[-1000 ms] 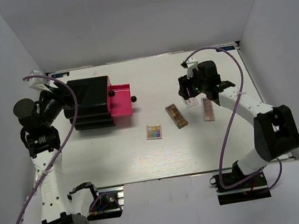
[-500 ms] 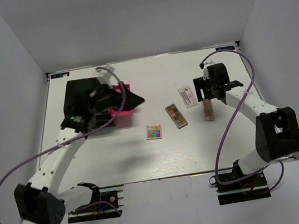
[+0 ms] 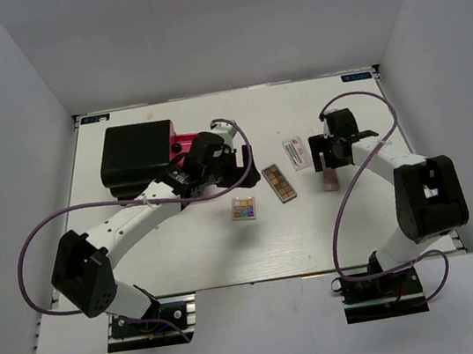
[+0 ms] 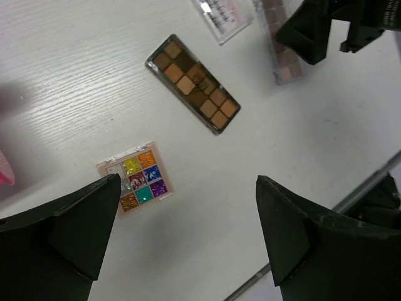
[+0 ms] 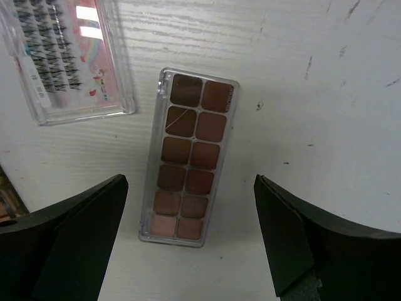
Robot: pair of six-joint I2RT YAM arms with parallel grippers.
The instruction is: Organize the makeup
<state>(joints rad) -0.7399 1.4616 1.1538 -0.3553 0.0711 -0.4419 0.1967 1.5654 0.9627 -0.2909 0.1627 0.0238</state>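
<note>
Makeup (image 3: 279, 183) lies on your table (image 3: 317, 236), where your left gripper (image 4: 188, 210), jaws spread, hangs over the multicoloured square palette (image 4: 136, 184), and your right gripper (image 5: 191, 210), spread too, over the pinkish flat case (image 5: 188, 157).

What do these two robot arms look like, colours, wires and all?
The left arm and right arm both have white tube-like links joined by chunky black joints. A loose purple cable loops along each. The left gripper and right gripper each end in two broad, matte black, wedge-shaped fingers. I see no legible markings.
</note>
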